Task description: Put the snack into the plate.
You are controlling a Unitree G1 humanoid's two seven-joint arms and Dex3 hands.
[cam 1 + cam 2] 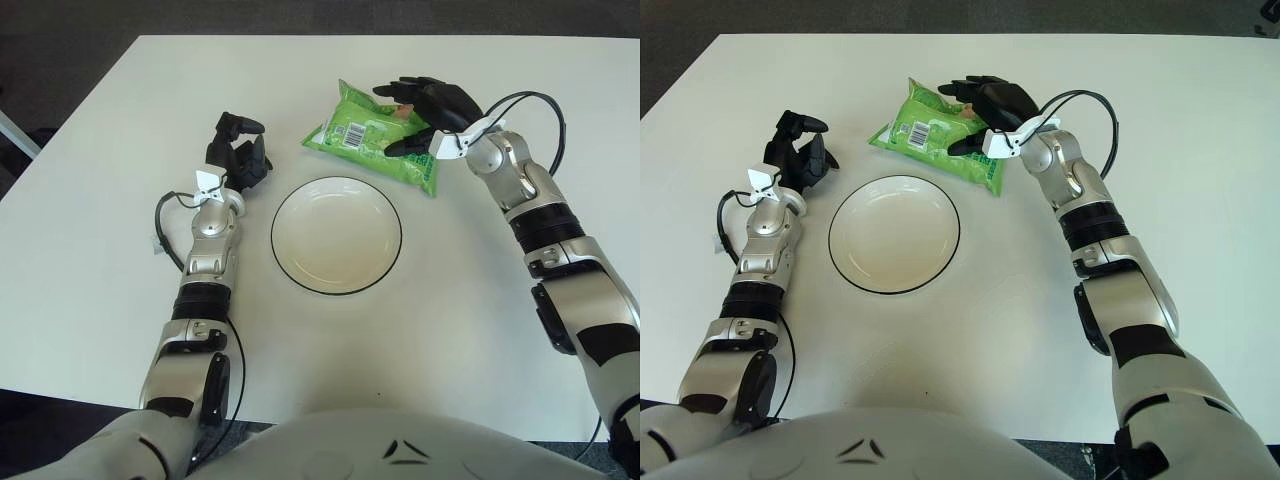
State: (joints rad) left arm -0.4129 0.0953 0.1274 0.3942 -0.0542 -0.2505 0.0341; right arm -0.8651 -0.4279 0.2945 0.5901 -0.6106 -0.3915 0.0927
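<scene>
Nearest the robot, both grey-and-black arms extend forward over the white rectangular bench (90,300). Between them, at the middle of the bench, sits a shallow round white plate with a thin dark rim (277,248); it holds nothing. To the left of the plate, and apart from it, the left hand (238,152) shows with its black fingers curled inward, gripping nothing; whether it touches the bench surface cannot be determined. Beyond the plate, just past its far rim and slightly to the right of its centre, lies the green plastic snack packet with a white barcode label (365,135), flat on the bench and not on the plate. The right hand (425,108) is positioned over the right-hand end of this packet, its black fingers (985,88) spread and reaching across the packet's top, with one digit lower against its near edge. The hand has not closed on the packet; actual contact with the wrapper cannot be confirmed.
</scene>
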